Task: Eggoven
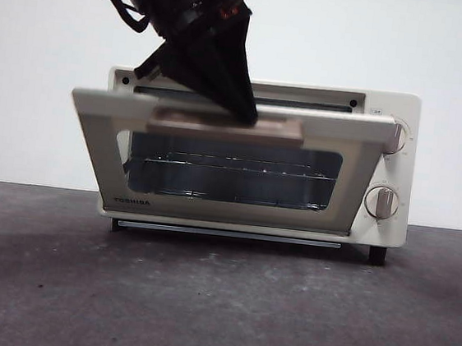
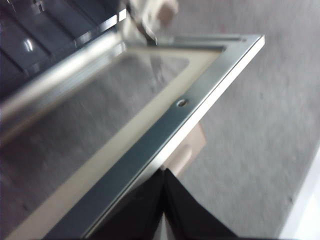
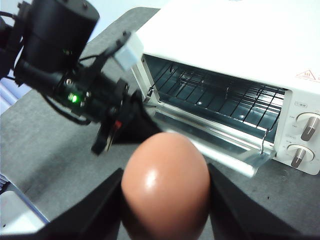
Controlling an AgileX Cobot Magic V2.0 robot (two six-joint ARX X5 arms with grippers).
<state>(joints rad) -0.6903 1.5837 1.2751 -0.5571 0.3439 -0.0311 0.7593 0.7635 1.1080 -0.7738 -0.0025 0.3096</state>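
Note:
The cream TOSHIBA oven [image 1: 386,231] stands mid-table with its door [image 1: 95,126] tilted partly open. My left gripper [image 1: 245,113] comes down from above, jaws together, its tip against the beige handle [image 1: 224,125] at the door's top edge. The left wrist view shows the gripper [image 2: 165,175] at the door's metal frame [image 2: 165,130] beside the handle [image 2: 192,145]. My right gripper [image 3: 165,200] is shut on the reddish-brown egg [image 3: 165,180], held above the table in front of the oven [image 3: 240,40]. It is out of the front view.
A wire rack [image 1: 231,173] sits inside the oven and shows in the right wrist view [image 3: 210,95]. Two knobs [image 1: 392,136] are on the oven's right side. The left arm [image 3: 70,90] stands between the egg and the half-open door [image 3: 210,145]. The dark tabletop [image 1: 217,304] spreads in front.

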